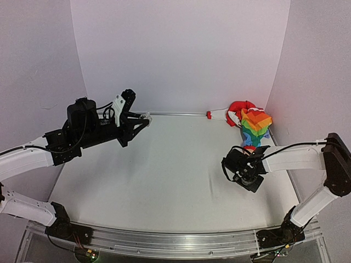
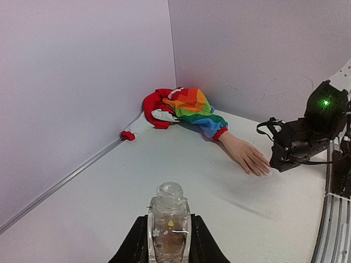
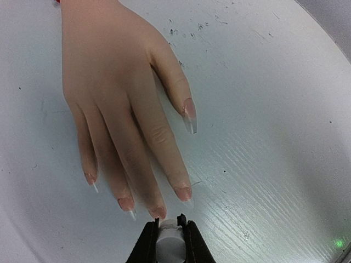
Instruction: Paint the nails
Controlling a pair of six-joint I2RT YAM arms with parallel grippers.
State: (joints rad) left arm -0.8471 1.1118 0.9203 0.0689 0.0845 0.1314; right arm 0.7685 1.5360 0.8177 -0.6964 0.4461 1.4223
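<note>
top: rainbow sleeve in the far right corner, right gripper just beside it, left gripper well apart at the far edge.
left wrist: it pinches a clear bottle.
right wrist: it pinches a white cap; nails of the fake hand lie just ahead, the hand's length aimed at it.

The white piece clamped in the right gripper is cut by the bottom edge, so what it is cannot be told. The fake hand runs off the top edge there at the wrist; from above it is hidden behind that gripper, beyond the rainbow sleeve. The nails are too small to make out in the left wrist view, where the bottle pinched in the left gripper loses its base below the frame.
</note>
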